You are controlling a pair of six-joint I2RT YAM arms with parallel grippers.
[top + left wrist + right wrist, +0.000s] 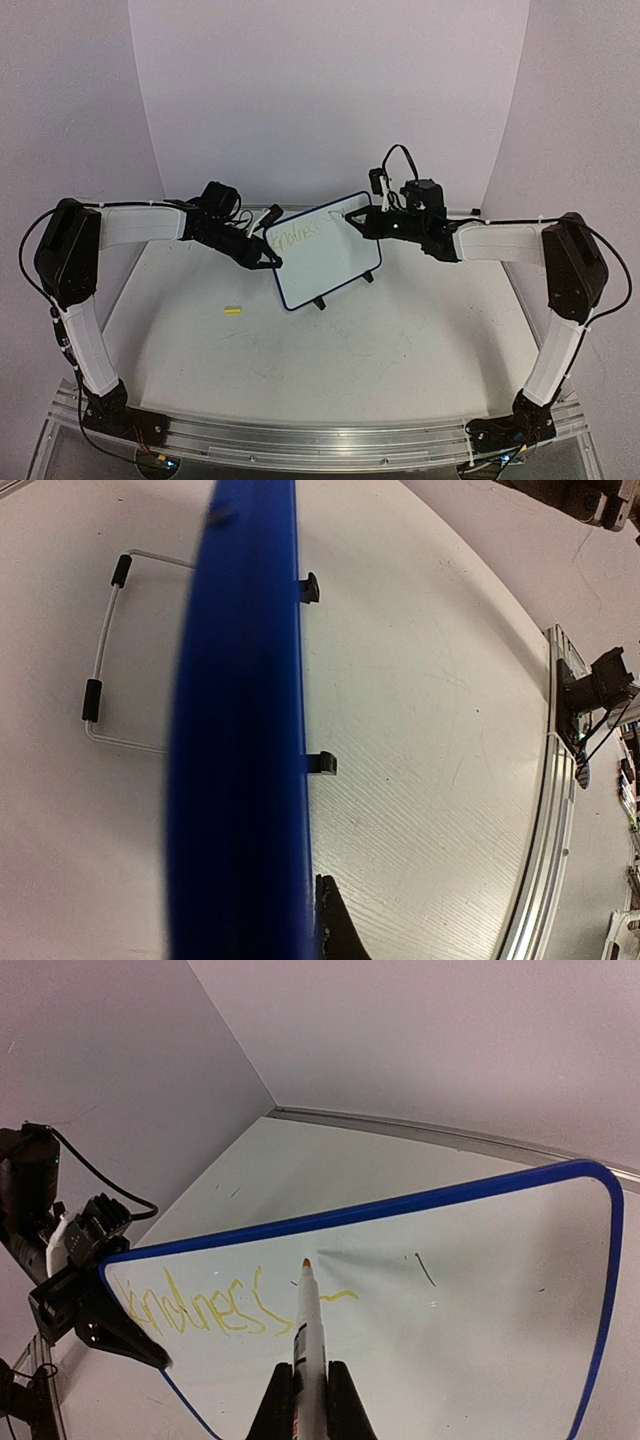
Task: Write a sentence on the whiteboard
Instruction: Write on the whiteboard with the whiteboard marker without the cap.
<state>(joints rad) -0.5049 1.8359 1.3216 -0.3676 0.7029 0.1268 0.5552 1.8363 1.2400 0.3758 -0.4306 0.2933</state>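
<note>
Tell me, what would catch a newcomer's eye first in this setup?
The small blue-rimmed whiteboard stands on the table, its left edge pinched by the left gripper. Yellow handwriting on it reads roughly "kindness", and the marker in the right gripper points its tip just past the word. A little yellow piece lies alone just left of the board's near corner.

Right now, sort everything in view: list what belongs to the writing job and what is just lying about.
Part of the job:
- whiteboard, pinched at its edge by the left gripper
- marker, clamped in the right gripper, tip at the whiteboard
- yellow writing

Lying about:
- small yellow piece on the table, apart from the whiteboard; I cannot tell what it is
</note>
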